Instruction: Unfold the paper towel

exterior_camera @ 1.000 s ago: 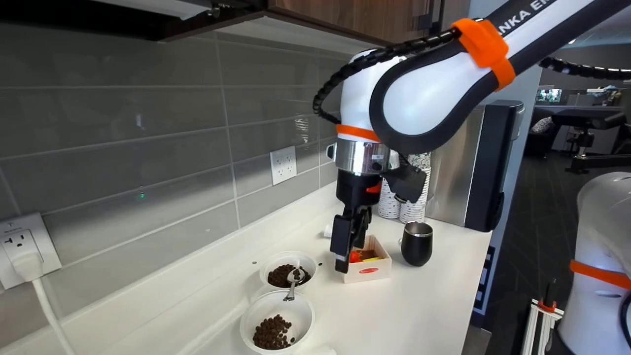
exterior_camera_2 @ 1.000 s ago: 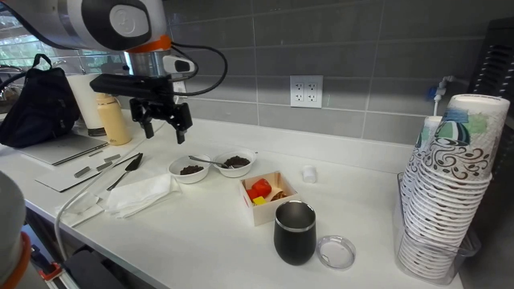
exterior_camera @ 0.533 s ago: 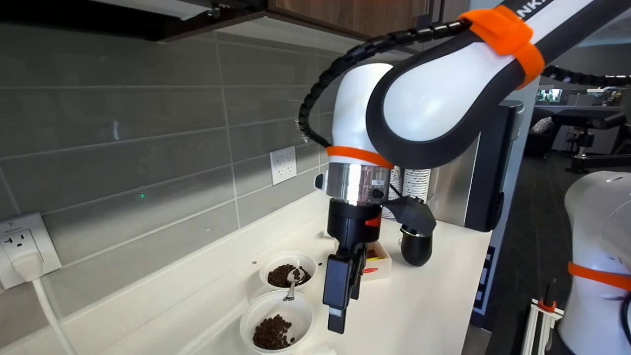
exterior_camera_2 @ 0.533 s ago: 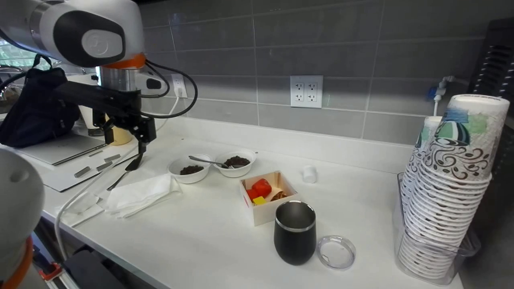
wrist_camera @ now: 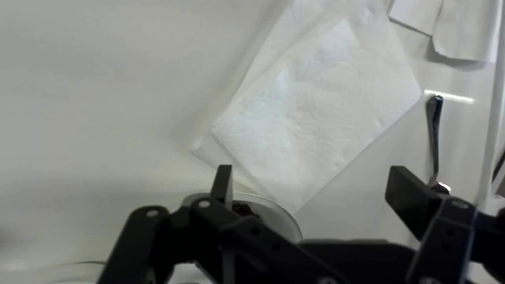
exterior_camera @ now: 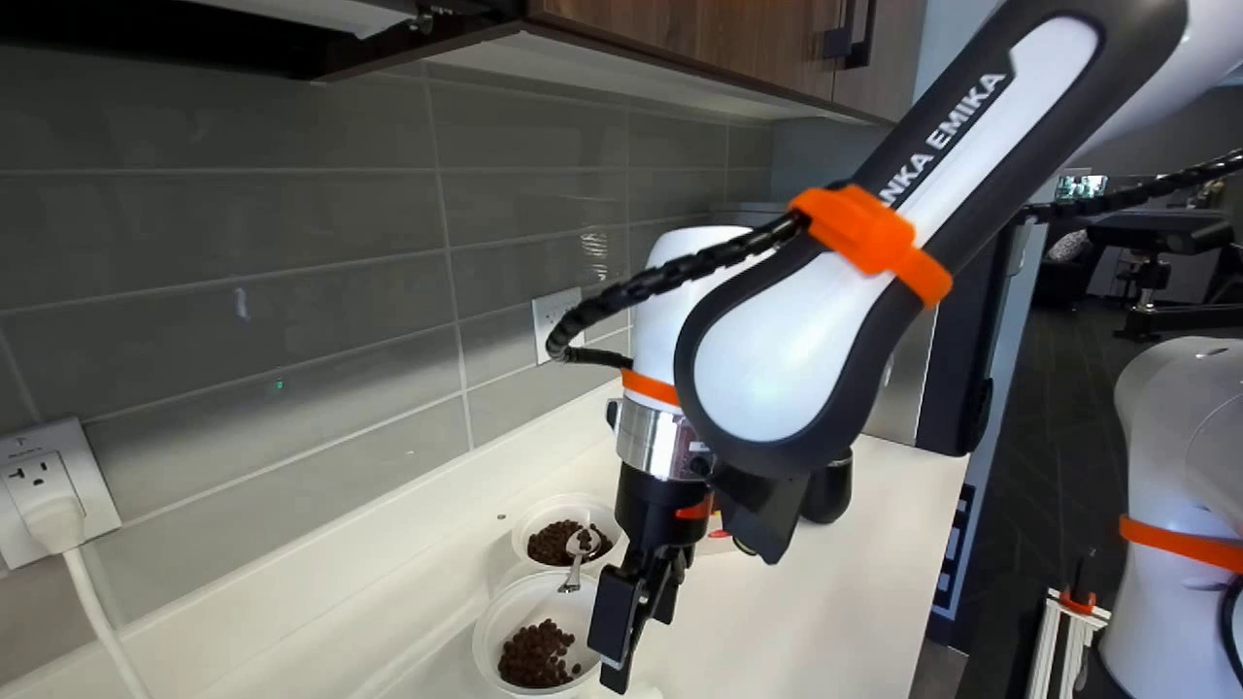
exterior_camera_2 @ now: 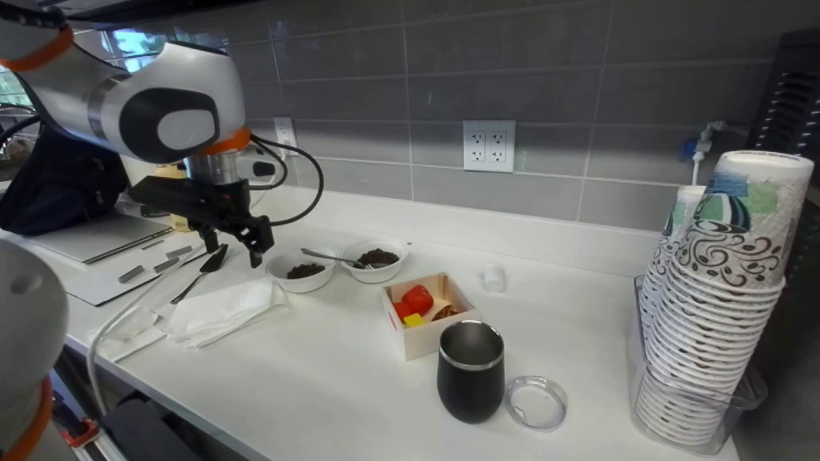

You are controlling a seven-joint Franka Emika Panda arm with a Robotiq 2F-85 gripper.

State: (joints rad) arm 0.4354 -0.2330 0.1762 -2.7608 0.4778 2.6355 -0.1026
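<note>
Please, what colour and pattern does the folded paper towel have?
The paper towel is white, with a faint wavy relief; it shows best in the wrist view.

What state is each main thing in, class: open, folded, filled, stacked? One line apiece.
White paper towel: folded in layers.
Black two-fingered claw: open, empty.
Black silver-rimmed tumbler: upright, uncovered.
Clear round plastic lid: off the tumbler.
Pale wooden box: open, partly filled.
White round bowl nearer the box: partly filled.
Silver metal spoon: scoop inside that bowl.
White round bowl nearer the towel: partly filled.
Printed white paper cups: stacked.

"NKA EMIKA" on the arm point(exterior_camera: 957, 184)
</note>
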